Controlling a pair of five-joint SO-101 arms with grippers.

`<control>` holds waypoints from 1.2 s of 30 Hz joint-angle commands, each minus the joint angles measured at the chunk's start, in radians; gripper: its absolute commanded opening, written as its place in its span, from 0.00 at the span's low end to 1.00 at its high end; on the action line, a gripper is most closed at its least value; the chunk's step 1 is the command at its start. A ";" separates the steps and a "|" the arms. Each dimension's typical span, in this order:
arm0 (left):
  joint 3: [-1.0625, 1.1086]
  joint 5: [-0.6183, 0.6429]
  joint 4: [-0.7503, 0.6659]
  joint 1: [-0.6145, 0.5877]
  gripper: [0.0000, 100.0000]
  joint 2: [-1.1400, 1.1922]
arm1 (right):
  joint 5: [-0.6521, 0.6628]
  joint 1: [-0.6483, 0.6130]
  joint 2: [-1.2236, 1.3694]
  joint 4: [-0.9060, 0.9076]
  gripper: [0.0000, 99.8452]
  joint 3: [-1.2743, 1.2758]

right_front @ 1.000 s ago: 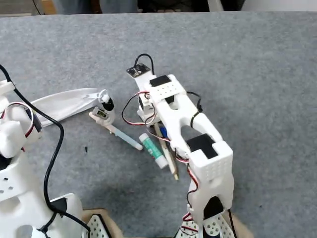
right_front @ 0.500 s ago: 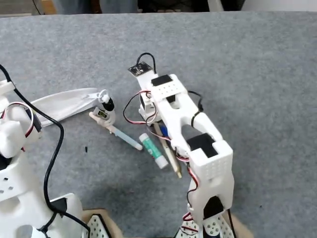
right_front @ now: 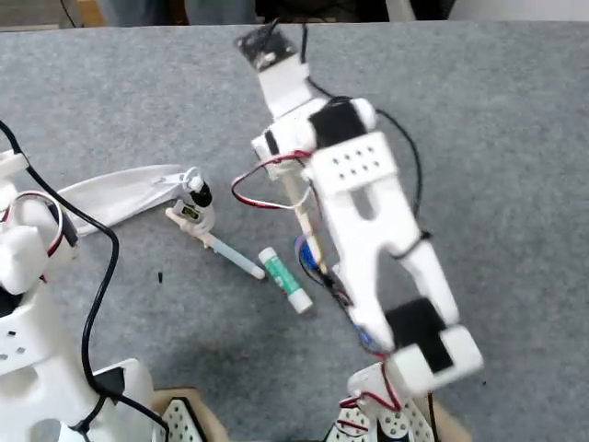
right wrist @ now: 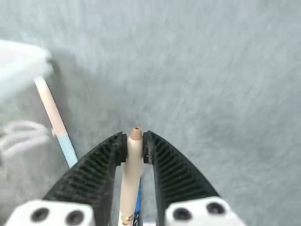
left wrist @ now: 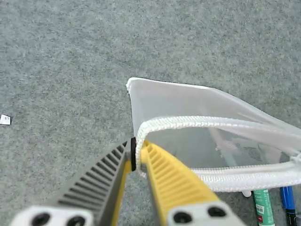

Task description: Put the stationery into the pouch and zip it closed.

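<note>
On the grey worktop point(right_front: 497, 138), the white mesh pouch point(left wrist: 188, 136) lay toward the left side with its mouth gaping. The left pincer point(left wrist: 135, 156) was clamped tight on the zip edge at one corner. The right pincer point(right wrist: 135, 137) was closed around a beige pencil point(right wrist: 130, 172) just behind its tip. A green-and-white glue stick point(right_front: 283, 278), a pale blue pen point(right_front: 230, 253) and a blue pen point(right_front: 306, 253) lay near the pouch's mouth.

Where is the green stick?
In the high view, the green stick lies on the table, between the light-blue pen and the right arm.
</note>
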 commanded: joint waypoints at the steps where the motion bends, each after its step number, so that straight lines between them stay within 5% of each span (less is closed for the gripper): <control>1: 0.021 0.006 0.006 -0.012 0.03 -0.002 | 0.002 -0.012 -0.171 -0.041 0.01 -0.062; 20: 0.022 0.028 0.006 -0.007 0.03 0.006 | -0.258 -0.290 -0.556 -0.328 0.01 -0.059; 36: 0.077 0.098 -0.046 0.039 0.03 0.014 | -0.282 -0.408 -0.532 -0.477 0.01 -0.051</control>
